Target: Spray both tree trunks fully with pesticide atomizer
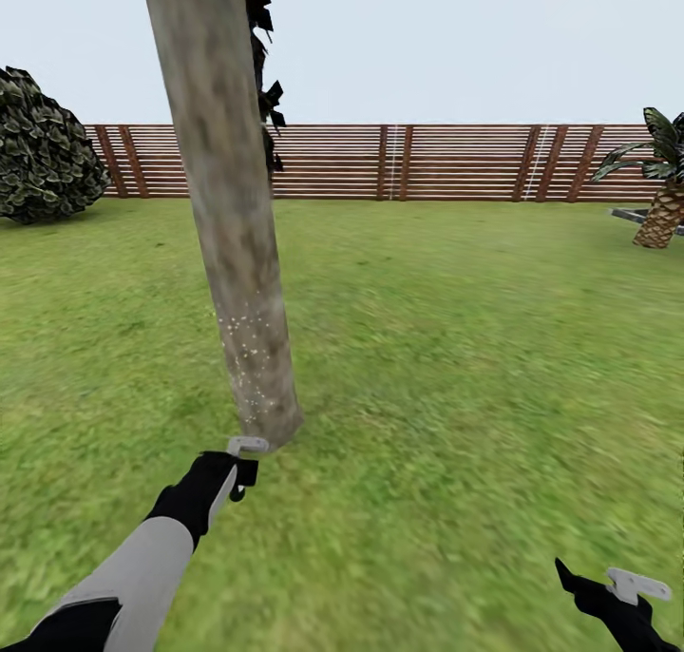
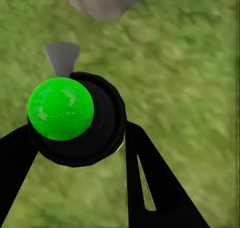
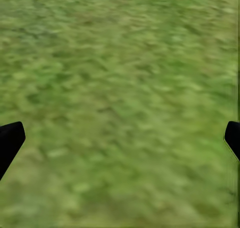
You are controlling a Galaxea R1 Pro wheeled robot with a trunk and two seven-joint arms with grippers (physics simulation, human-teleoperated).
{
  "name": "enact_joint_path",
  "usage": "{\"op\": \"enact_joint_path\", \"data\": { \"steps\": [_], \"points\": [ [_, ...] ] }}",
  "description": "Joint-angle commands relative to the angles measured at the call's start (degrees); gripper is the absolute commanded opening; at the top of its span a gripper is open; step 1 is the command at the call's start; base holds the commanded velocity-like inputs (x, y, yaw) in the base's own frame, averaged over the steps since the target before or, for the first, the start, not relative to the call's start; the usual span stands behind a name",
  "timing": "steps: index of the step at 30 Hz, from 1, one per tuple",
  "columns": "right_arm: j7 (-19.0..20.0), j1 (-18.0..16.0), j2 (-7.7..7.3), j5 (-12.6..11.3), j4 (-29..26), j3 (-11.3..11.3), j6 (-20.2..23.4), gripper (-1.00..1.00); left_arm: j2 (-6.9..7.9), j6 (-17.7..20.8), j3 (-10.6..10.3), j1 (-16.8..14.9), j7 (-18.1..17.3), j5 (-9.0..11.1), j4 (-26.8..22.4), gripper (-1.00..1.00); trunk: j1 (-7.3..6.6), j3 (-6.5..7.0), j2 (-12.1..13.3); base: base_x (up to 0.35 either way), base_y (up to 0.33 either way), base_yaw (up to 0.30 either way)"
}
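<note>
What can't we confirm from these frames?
- Tree trunk: top cut off by the head view's upper edge; far side hidden, so pesticide coverage unknown.
- Second tree: mostly hidden behind the trunk.
- Pesticide atomizer: body hidden beneath its green cap, left wrist view.
- Right pincer: fingertips clipped.

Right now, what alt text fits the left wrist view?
The left gripper is shut on the pesticide atomizer, a black round body with a bright green cap, held over green grass with the base of the tree trunk just ahead.

Head view: round dark bush (image 1: 46, 150) far left, small palm (image 1: 663, 188) far right.
</note>
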Motion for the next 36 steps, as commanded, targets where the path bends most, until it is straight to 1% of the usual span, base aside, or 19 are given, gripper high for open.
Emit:
{"op": "enact_joint_path", "data": {
  "steps": [1, 8, 11, 12, 14, 18, 27, 36],
  "points": [
    [0.0, 0.0, 0.02, 0.0, 0.0, 0.0, 0.0, 1.00, -0.01, 0.0, 0.0, 0.0, 0.0, 0.0, 0.0, -1.00, 0.00, 0.00, 0.0, 0.145, -0.246, 0.000],
    [0.0, 0.0, 0.01, -0.1, 0.0, 0.0, 0.0, 1.00, 0.55, -0.1, 0.2, 0.9, 0.0, -0.1, 0.0, -1.00, 0.00, 0.00, 0.0, 0.148, -0.249, 0.192],
    [-0.1, 0.0, 0.03, 0.0, 0.0, 0.0, 0.0, 1.00, 0.59, -0.1, 1.0, 0.9, 0.4, -0.1, 0.0, -1.00, 0.00, 0.00, 0.0, 0.149, -0.249, 0.272],
    [-0.1, 0.0, 0.02, 0.0, 0.0, 0.0, 0.0, 1.00, 0.58, -0.2, 2.0, 0.9, 1.5, -0.1, 0.0, -1.00, 0.00, 0.00, 0.0, 0.150, -0.249, 0.274],
    [-0.1, 0.0, 0.04, 0.0, 0.0, 0.0, -0.1, 1.00, 0.44, -0.3, 2.6, 0.9, 3.1, 0.1, 0.0, -1.00, 0.00, 0.00, 0.0, 0.159, -0.249, 0.274],
    [-0.1, 0.0, 0.01, 0.0, 0.0, 0.0, -0.1, 1.00, 0.03, -0.3, 2.7, 0.9, 3.5, 0.2, 0.1, -1.00, 0.00, 0.00, 0.0, 0.115, -0.258, 0.087],
    [-0.2, 0.0, 0.07, 0.0, 0.1, 0.0, -0.1, 1.00, -0.10, -0.3, 2.7, 0.9, 3.5, 0.2, 0.1, -1.00, 0.00, 0.00, 0.0, 0.006, -0.274, 0.021],
    [-0.3, 0.0, 0.10, 0.0, 0.1, 0.0, -0.1, 1.00, -0.03, -0.3, 2.8, 0.9, 3.5, 0.2, 0.0, -1.00, 0.00, 0.00, 0.0, 0.021, -0.276, 0.255]
  ]
}}
